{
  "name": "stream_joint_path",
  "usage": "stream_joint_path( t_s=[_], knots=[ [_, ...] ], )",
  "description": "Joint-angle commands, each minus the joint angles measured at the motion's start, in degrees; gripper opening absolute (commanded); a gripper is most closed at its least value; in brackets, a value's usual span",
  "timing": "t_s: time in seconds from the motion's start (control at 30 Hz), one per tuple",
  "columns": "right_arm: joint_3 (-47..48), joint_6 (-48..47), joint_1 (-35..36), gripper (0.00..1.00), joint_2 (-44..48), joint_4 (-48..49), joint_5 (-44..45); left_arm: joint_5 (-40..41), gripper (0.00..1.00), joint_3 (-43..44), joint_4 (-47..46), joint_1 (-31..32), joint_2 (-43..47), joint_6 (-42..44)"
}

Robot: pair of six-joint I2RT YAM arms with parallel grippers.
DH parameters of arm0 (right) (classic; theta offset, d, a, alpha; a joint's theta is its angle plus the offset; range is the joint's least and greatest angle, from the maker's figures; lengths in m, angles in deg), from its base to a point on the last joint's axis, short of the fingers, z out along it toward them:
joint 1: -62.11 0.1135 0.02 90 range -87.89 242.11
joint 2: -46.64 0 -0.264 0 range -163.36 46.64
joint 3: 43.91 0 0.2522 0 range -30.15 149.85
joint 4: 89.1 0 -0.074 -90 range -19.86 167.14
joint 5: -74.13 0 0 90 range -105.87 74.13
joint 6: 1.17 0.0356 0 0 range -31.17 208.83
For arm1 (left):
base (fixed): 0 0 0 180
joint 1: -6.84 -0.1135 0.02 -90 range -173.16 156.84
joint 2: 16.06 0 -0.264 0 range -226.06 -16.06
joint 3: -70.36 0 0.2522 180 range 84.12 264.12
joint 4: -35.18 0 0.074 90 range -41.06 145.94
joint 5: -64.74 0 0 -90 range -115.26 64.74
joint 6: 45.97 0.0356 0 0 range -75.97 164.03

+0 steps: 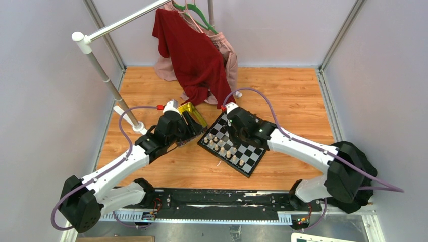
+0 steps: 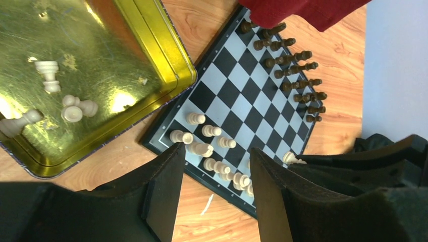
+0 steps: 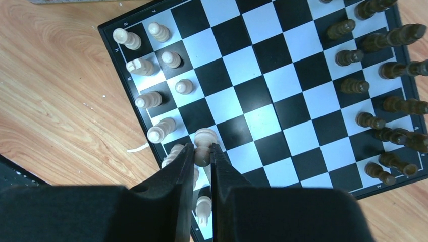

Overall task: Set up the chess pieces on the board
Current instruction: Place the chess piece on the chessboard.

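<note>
Right wrist: pincer grips cream piece, probably pawn, near board edge

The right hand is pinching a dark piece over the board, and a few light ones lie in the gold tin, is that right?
No. The piece in the right hand is light, not dark; the right wrist view shows it. The rest holds.

board: far corner under red garment | gold tin: cut by top and left picture edges | cream piece: round head between right gripper fingers | neighbouring pieces at board's cream-side edge: partly behind them | top view: piece types too small to tell
</note>
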Motion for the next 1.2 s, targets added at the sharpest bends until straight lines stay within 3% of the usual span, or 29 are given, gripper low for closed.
stream_joint_path(
  t_s=[0.0,0.47,1.17],
  knots=[
    [4.7,0.0,-1.6,0.00,-4.6,-5.0,-4.0,3.1,0.55,1.6,0.6,-0.3,1.4,3.7],
    [14.6,-0.5,-2.8,0.00,-19.2,-11.1,-7.8,5.8,0.54,0.9,2.1,-0.4,4.4,7.9],
    [15.3,-0.2,-3.5,0.00,-24.6,-12.5,-10.9,5.4,0.54,0.9,1.9,-0.5,4.3,8.7]
  ],
)
